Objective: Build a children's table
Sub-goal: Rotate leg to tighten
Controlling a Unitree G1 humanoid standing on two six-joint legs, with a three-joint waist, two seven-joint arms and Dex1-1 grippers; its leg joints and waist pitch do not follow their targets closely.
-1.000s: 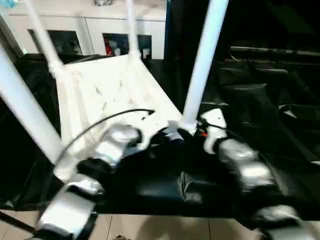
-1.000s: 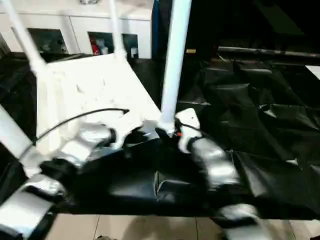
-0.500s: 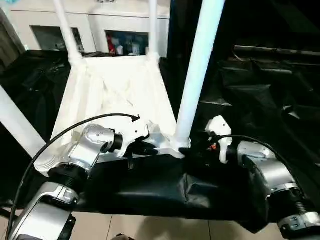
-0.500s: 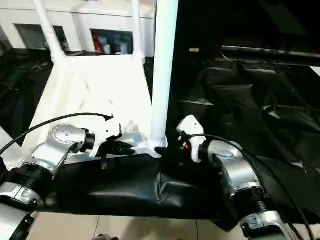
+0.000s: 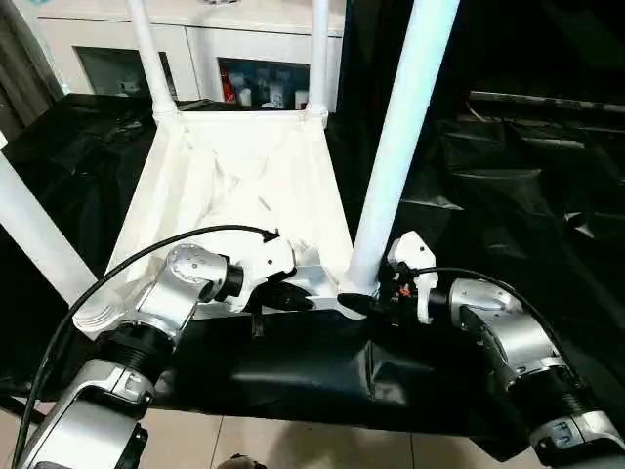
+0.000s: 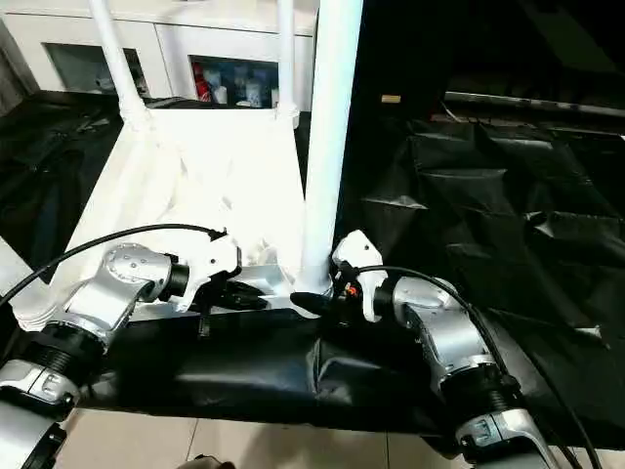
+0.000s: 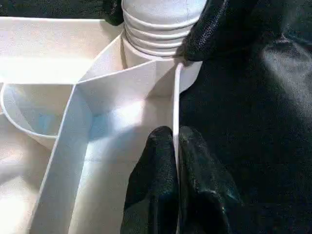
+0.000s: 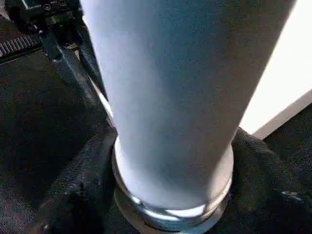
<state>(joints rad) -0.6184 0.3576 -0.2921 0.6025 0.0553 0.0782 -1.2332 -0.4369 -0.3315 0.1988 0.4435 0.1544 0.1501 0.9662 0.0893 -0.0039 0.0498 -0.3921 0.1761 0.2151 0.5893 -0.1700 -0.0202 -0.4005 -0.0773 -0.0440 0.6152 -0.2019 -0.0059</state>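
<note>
Two black fingers point(image 7: 161, 185) of the left gripper point(image 5: 293, 298) are pinching the thin near rim of the upturned white tabletop point(image 5: 234, 186), one pad on each side of the wall, low in the centre of the head view. Just to its right, the right gripper point(image 6: 314, 303) is closing its fingers point(image 8: 73, 190) around the foot of the nearest white leg point(image 5: 395, 156), one on either side of the tube where it is entering its round corner socket point(image 7: 156, 34). The ribbed underside is facing up, stretching toward the upper left of the frame, with two more legs point(image 5: 146, 54) standing at the far corners and a fourth point(image 5: 39, 234) rising at the left edge. The table is lying on black sheeting point(image 5: 508, 195); a white cabinet point(image 5: 210, 49) with glass doors is lining the top, small items sitting inside.
</note>
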